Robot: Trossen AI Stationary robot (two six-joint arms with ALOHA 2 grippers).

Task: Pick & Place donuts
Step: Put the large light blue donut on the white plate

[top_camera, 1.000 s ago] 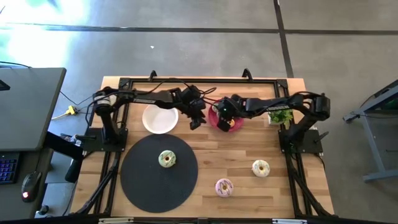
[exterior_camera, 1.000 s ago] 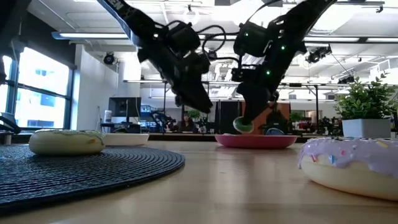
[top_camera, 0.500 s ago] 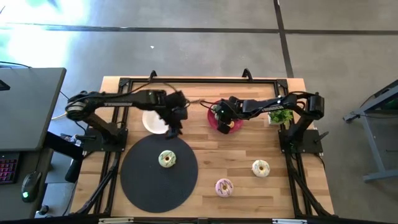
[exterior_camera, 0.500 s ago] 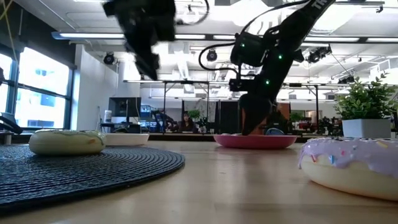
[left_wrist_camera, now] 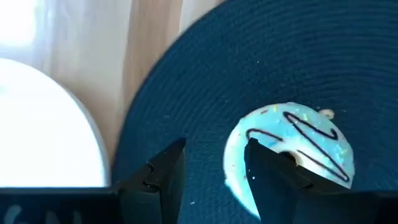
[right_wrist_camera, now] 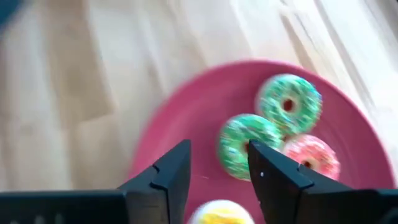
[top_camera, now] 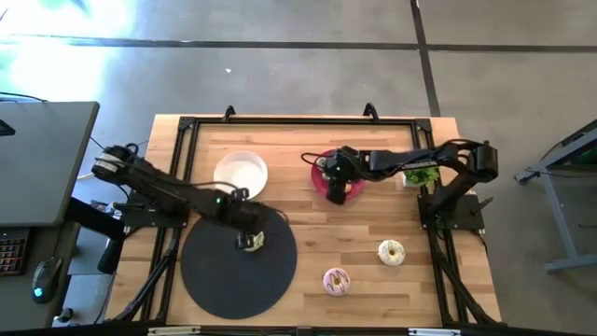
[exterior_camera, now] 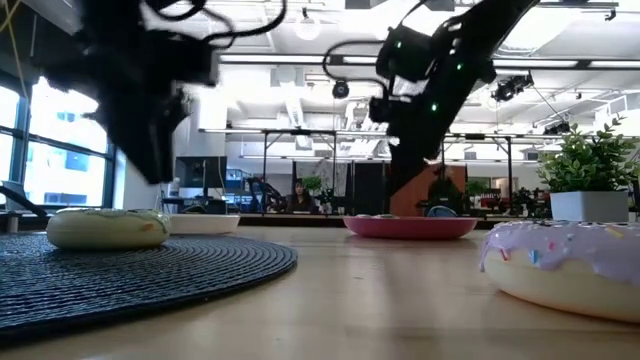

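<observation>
A donut with pale icing and a brown zigzag [left_wrist_camera: 297,144] lies flat on the round black mat [top_camera: 224,280]. My left gripper [left_wrist_camera: 214,167] hovers open just above it, one finger over the donut's rim and the other over bare mat. In the low view this gripper [exterior_camera: 150,120] is clear of the donut [exterior_camera: 108,228]. My right gripper [right_wrist_camera: 217,168] stands open above the red plate [right_wrist_camera: 180,118]. On the plate lie two green donuts [right_wrist_camera: 242,146], a pink one [right_wrist_camera: 314,155] and a yellow one [right_wrist_camera: 217,214]. A cream donut [top_camera: 391,252] and a pink donut [top_camera: 336,281] lie on the wood at near right.
A white plate [top_camera: 241,175] sits at the far left of the table, just beyond the mat. A small potted plant [top_camera: 420,174] stands at the far right beside the right arm. Bare wood lies between the mat and the two loose donuts.
My left gripper has swung from beside the red plate toward the table's near left and come down over the donut on the black mat. My right gripper has let go of a green donut, which now lies on the red plate, and has risen a little.
</observation>
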